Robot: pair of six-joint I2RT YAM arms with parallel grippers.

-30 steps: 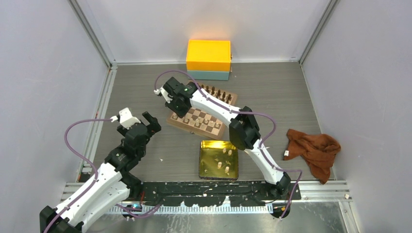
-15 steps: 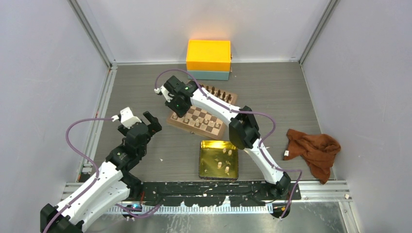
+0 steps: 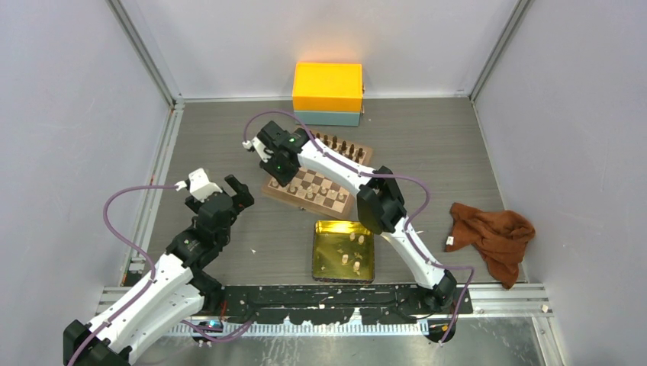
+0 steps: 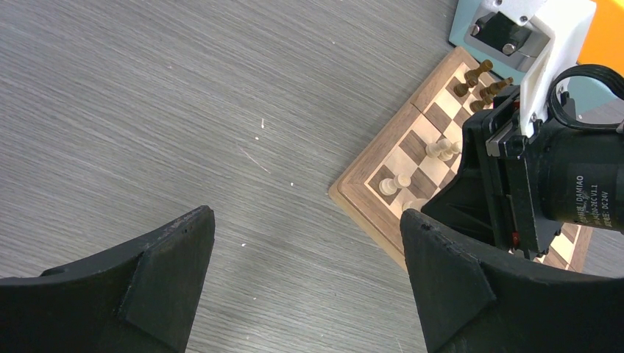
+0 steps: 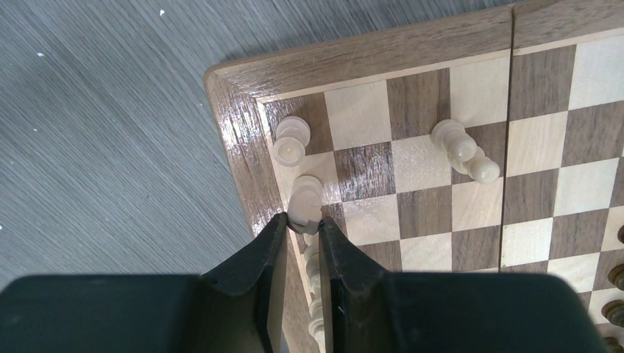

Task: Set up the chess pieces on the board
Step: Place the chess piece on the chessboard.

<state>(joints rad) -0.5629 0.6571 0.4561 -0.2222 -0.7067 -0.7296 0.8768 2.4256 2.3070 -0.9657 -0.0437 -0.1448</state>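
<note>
The board lies mid-table, with dark pieces along its far edge. My right gripper is shut on a cream chess piece, held at the board's left edge column near a corner. Three more cream pieces stand on squares close by, and others show below between the fingers. In the top view the right gripper hangs over the board's left corner. My left gripper is open over bare table left of the board, nothing between its fingers.
A gold tin tray holding a few cream pieces sits near the front, right of centre. An orange and teal box stands behind the board. A brown cloth lies at the right. The right arm's wrist reaches over the board.
The right arm's elbow has drifted slightly left while its gripper stays over the board's corner. The left arm has not moved.
</note>
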